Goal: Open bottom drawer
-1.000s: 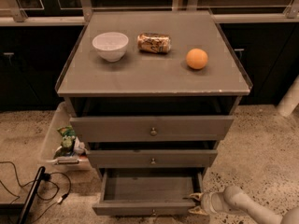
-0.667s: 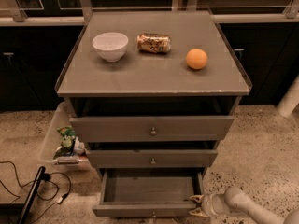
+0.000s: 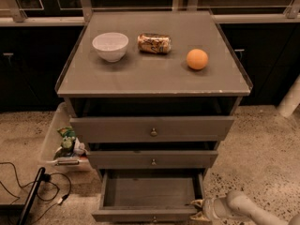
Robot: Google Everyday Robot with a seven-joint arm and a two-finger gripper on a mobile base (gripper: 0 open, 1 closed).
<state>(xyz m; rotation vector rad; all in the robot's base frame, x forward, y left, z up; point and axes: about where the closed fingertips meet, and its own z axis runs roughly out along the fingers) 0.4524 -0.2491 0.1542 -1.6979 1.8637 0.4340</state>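
Standing open: the bottom drawer (image 3: 149, 192) is seen drawn well out from the grey cabinet (image 3: 154, 78), its plain box interior exposed.
Drawer front: found close to the lower edge of the view, with its small knob (image 3: 153, 218) only partly shown.
Gripper: the gripper (image 3: 197, 210) is placed low at the right, just beside the right front corner of the bottom drawer; contact with the wood cannot be confirmed.
Gripper state: whether it is apart or together cannot be told.
Arm: a pale arm (image 3: 246, 209) is seen running from the lower right corner toward the drawer.
Middle drawer (image 3: 152, 159): shown slightly out, knob at centre.
Top drawer (image 3: 151, 127): shown slightly out, a dark gap left above it.
Cabinet top: a white bowl (image 3: 110, 46) is set at the left, a can (image 3: 154, 43) is laid on its side in the middle, and an orange (image 3: 197, 59) is set at the right, each apart from the others.
Floor, left: a clear bin (image 3: 52, 142) holding packets is placed against the cabinet, with black cables (image 3: 28, 175) lying near it.
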